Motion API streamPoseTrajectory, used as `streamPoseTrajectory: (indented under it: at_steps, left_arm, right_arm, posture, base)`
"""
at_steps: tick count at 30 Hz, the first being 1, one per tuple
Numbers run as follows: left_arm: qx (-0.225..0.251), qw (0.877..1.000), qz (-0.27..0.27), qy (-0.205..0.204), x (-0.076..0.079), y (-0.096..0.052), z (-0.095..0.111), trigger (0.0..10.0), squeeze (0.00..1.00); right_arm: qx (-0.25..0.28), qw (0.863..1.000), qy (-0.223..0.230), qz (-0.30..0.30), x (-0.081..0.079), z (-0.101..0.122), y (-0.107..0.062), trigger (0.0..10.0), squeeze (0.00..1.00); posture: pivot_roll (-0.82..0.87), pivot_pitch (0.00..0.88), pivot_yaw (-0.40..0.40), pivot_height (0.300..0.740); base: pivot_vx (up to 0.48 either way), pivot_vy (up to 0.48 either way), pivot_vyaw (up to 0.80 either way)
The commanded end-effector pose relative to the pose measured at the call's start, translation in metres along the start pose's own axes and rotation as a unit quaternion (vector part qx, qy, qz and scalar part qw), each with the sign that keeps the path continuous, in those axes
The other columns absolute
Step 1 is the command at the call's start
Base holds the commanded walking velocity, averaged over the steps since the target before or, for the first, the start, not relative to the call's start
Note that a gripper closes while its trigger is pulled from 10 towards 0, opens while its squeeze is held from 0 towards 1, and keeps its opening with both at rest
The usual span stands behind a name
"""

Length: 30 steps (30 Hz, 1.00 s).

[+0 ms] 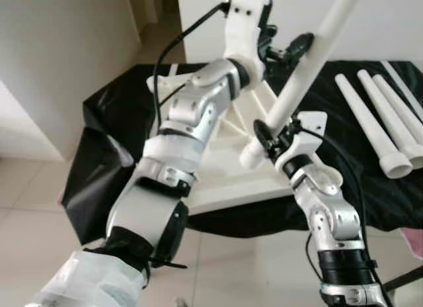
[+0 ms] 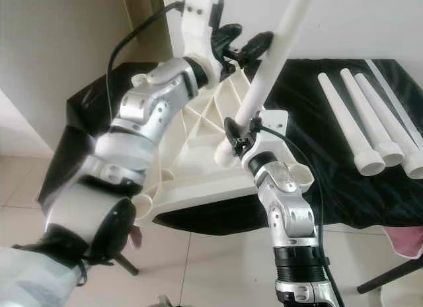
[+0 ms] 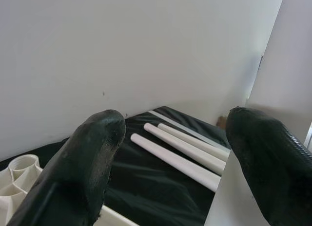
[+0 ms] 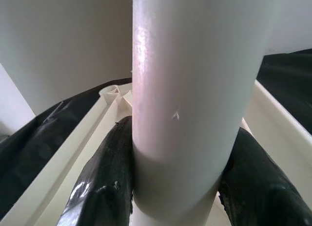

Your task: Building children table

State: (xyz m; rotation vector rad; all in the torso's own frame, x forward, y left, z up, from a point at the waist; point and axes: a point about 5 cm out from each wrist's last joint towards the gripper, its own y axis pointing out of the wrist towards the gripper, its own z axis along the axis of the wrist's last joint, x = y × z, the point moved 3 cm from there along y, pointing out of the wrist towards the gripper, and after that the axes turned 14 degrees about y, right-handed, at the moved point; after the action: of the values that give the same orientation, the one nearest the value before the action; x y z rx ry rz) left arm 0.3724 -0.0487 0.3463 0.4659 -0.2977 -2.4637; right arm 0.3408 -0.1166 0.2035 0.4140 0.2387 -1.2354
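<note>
My right gripper [image 1: 268, 136] is shut on a white table leg [image 1: 310, 62] near its lower end and holds it tilted, top leaning away to the right. That lower end hangs just above the upturned white tabletop [image 1: 231, 181], which lies ribs-up on a black cloth [image 1: 106, 155]. In the right wrist view both black fingers [image 4: 105, 182] press against the leg [image 4: 185, 89]. My left gripper [image 1: 294, 49] is raised high beside the leg's middle, open. One of its fingertips [image 3: 258, 143] is next to the leg.
Three spare white legs [image 1: 370, 122] lie side by side on the cloth at the right. A white wall rises behind the table. Tiled floor runs along the front and left. A pink object [image 2: 403, 241] lies low on the right.
</note>
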Motion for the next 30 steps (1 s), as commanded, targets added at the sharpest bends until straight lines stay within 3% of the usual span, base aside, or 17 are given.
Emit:
streamPoseTrajectory:
  at_steps: [1,6,9,12,15,19,30]
  left_arm:
    - [0.027,0.994,-0.102,0.009,0.033,0.009,0.011,10.0,0.0]
    - [0.018,0.997,-0.071,0.022,0.021,0.008,0.007,10.0,0.0]
    - [0.011,0.999,-0.001,0.044,-0.003,0.005,0.004,10.0,0.0]
    - [0.006,0.997,0.04,0.068,-0.016,0.002,0.002,10.0,0.0]
    - [0.021,0.993,0.101,0.049,-0.037,-0.01,-0.001,10.0,0.0]
    - [0.031,0.989,0.142,0.008,-0.051,-0.023,-0.011,10.0,0.0]
    - [0.003,0.982,0.188,-0.022,-0.056,-0.05,-0.051,10.0,0.0]
  right_arm:
    - [-0.03,0.999,0.001,0.03,-0.016,-0.012,0.005,10.0,0.0]
    - [-0.009,0.999,0.0,0.032,-0.016,-0.003,0.004,10.0,0.0]
    - [0.014,1.0,0.001,0.026,-0.014,0.007,0.002,10.0,0.0]
    - [0.025,0.999,0.005,0.02,-0.012,0.012,0.001,10.0,0.0]
    - [0.057,0.998,0.014,-0.003,-0.005,0.026,0.0,10.0,0.0]
    - [0.086,0.996,0.022,-0.025,0.002,0.037,-0.001,10.0,0.0]
    - [0.123,0.988,0.012,-0.091,0.024,0.05,-0.007,10.0,0.0]
  posture:
    - [-0.11,0.0,0.034,0.74]
    - [-0.11,0.0,0.034,0.74]
    - [-0.11,0.0,0.034,0.74]
    - [-0.11,0.0,0.033,0.74]
    - [-0.12,0.0,0.03,0.74]
    - [-0.13,0.0,0.028,0.74]
    - [-0.12,0.013,0.026,0.74]
  base:
    - [0.0,0.0,0.0]
    - [0.0,0.0,0.0]
    - [0.0,0.0,0.0]
    - [0.0,0.0,0.0]
    - [0.0,0.0,0.0]
    - [0.0,0.0,0.0]
    - [0.0,0.0,0.0]
